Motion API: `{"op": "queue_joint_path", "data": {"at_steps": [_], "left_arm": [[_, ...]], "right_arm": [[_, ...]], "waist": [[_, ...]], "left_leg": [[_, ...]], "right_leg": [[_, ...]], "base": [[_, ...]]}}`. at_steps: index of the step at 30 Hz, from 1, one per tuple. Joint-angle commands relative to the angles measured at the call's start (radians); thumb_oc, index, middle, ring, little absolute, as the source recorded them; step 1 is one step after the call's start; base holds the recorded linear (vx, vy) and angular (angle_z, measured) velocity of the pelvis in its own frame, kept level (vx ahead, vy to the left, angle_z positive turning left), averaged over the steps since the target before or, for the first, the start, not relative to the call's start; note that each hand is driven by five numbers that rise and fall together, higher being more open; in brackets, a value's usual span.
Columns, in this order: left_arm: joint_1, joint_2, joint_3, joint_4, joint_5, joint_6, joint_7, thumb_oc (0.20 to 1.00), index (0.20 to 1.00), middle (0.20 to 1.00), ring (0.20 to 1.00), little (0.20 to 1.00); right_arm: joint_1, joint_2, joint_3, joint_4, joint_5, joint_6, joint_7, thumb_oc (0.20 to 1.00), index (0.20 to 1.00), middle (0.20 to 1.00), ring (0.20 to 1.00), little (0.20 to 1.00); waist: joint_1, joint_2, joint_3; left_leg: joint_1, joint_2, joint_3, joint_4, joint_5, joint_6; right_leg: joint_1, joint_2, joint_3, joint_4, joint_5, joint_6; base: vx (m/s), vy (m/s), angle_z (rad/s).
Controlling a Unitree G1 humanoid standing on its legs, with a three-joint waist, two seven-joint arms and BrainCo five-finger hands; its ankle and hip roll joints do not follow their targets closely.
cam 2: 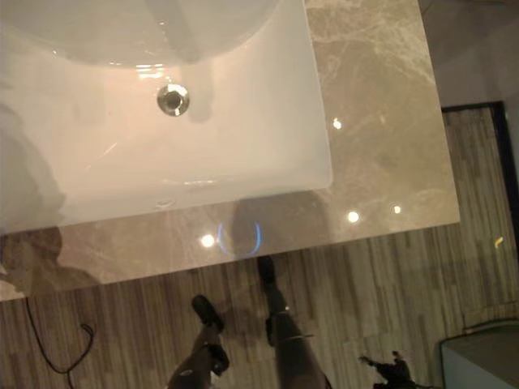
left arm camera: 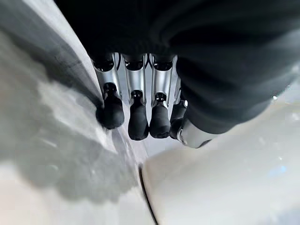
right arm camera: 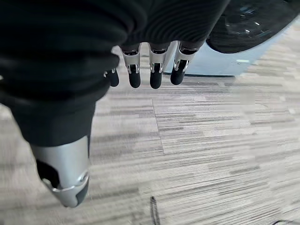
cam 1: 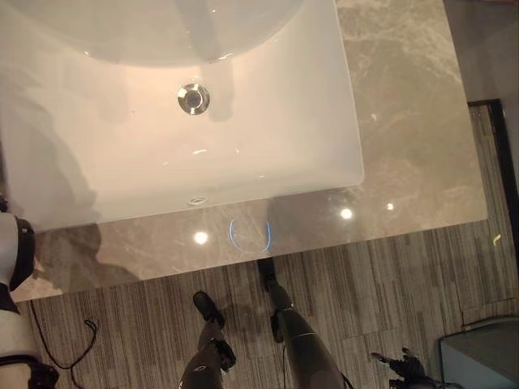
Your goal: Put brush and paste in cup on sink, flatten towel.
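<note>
Sink point(cam 1: 324, 174), white and glossy, fills the upper left of the left eye view, its drain point(cam 1: 193, 98) near the top centre. The polished stone tabletop point(cam 1: 405, 121) wraps round its right and lower sides, and striped floor point(cam 1: 389, 284) runs along the bottom. Where the brush, paste, cup and towel lie cannot be told from these views. The left robot hand point(left arm camera: 137, 89) hangs with fingers curled nearly shut, holding nothing, just above the tabletop beside the sink rim. The right robot hand point(right arm camera: 155, 65) hangs slack over the floor near a grey box point(right arm camera: 225, 65), fingers loosely extended and empty. As a judgement: the brush should be light and stiff, best pinched mid-handle so it drops head-up into the cup. The paste tube is likely soft and slick, so the firmer cap end is the safer hold. The cup is probably light enough to tip or skate on this shiny stone, so entries should be straight down. The towel will be limp; flat fingers pressing from its middle outward should smooth it without dragging it.
</note>
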Motion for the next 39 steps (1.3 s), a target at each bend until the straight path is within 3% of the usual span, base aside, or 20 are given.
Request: {"op": "queue_joint_path", "data": {"at_steps": [1, 15, 23, 27, 30, 32, 35, 39], "left_arm": [[-0.099, 0.041, -0.026, 0.008, 0.063, -0.049, -0.012, 0.2, 0.2, 0.2, 0.2, 0.2], [-0.117, -0.122, -0.129, -0.216, 0.142, -0.104, -0.015, 0.2, 0.2, 0.2, 0.2, 0.2], [-0.08, -0.167, -0.109, -0.261, 0.129, -0.12, -0.023, 0.2, 0.2, 0.2, 0.2, 0.2], [-0.022, -0.134, -0.074, -0.323, 0.136, -0.135, -0.013, 0.2, 0.2, 0.2, 0.2, 0.2], [0.025, -0.086, -0.015, -0.372, 0.174, -0.15, 0.058, 0.2, 0.2, 0.2, 0.2, 0.2], [0.084, -0.046, 0.071, -0.398, 0.207, -0.147, 0.124, 0.2, 0.2, 0.2, 0.2, 0.2], [0.149, 0.009, 0.164, -0.317, 0.202, -0.157, 0.198, 0.2, 0.2, 0.2, 0.2, 0.2], [0.19, 0.071, 0.229, -0.24, 0.178, -0.145, 0.214, 0.2, 0.2, 0.2, 0.2, 0.2]], "right_arm": [[0.037, -0.092, -0.003, 0.001, 0.029, -0.003, 0.006, 1.0, 1.0, 1.0, 1.0, 1.0], [0.153, -0.096, 0.01, -0.198, 0.039, -0.031, 0.06, 1.0, 1.0, 1.0, 1.0, 1.0], [0.184, -0.096, 0.021, -0.271, 0.038, -0.033, 0.082, 1.0, 1.0, 1.0, 1.0, 1.0], [0.196, -0.098, 0.014, -0.3, 0.036, -0.035, 0.083, 1.0, 1.0, 1.0, 1.0, 1.0], [0.206, -0.094, 0.011, -0.313, 0.034, -0.039, 0.085, 1.0, 1.0, 1.0, 1.0, 1.0], [0.201, -0.063, 0.013, -0.269, 0.031, -0.046, 0.08, 1.0, 1.0, 1.0, 1.0, 1.0], [0.138, -0.028, 0.032, -0.092, -0.003, -0.036, 0.027, 1.0, 1.0, 1.0, 1.0, 1.0], [0.121, -0.043, 0.032, -0.07, -0.011, -0.038, 0.013, 1.0, 1.0, 1.0, 1.0, 1.0]], "waist": [[-0.036, 0.09, 0.011], [-0.041, 0.083, 0.006], [-0.038, 0.079, 0.01], [-0.029, 0.076, 0.015], [-0.016, 0.072, 0.019], [-0.018, 0.061, 0.028], [-0.021, 0.061, 0.031], [-0.027, 0.06, 0.032]], "left_leg": [[0.088, 0.079, -0.089, 0.006, 0.006, -0.12], [0.082, 0.079, -0.099, 0.006, 0.009, -0.119], [0.085, 0.076, -0.102, 0.006, 0.004, -0.116], [0.093, 0.075, -0.102, 0.006, 0.006, -0.117], [0.094, 0.074, -0.106, 0.006, 0.008, -0.116], [0.081, 0.069, -0.096, 0.006, 0.037, -0.109], [0.085, 0.07, -0.088, 0.006, 0.042, -0.111], [0.085, 0.072, -0.088, 0.006, 0.04, -0.11]], "right_leg": [[0.032, -0.004, -0.014, -0.001, -0.002, 0.117], [0.026, -0.011, -0.023, -0.001, -0.001, 0.114], [0.029, -0.018, -0.03, -0.001, 0.001, 0.116], [0.035, -0.018, -0.03, -0.001, 0.001, 0.114], [0.039, -0.02, -0.035, -0.001, -0.003, 0.115], [0.028, -0.025, -0.043, -0.001, 0.02, 0.104], [0.029, -0.021, -0.038, -0.001, 0.018, 0.103], [0.029, -0.018, -0.035, -0.001, 0.015, 0.103]], "base": [[0.0, 0.0, 0.0], [0.0, -0.003, 0.01], [0.0, 0.0, 0.0], [0.0, 0.0, 0.0], [-0.04, -0.036, -0.01], [-0.09, -0.064, 0.0], [0.0, 0.0, 0.0], [0.01, 0.009, -0.03]]}}
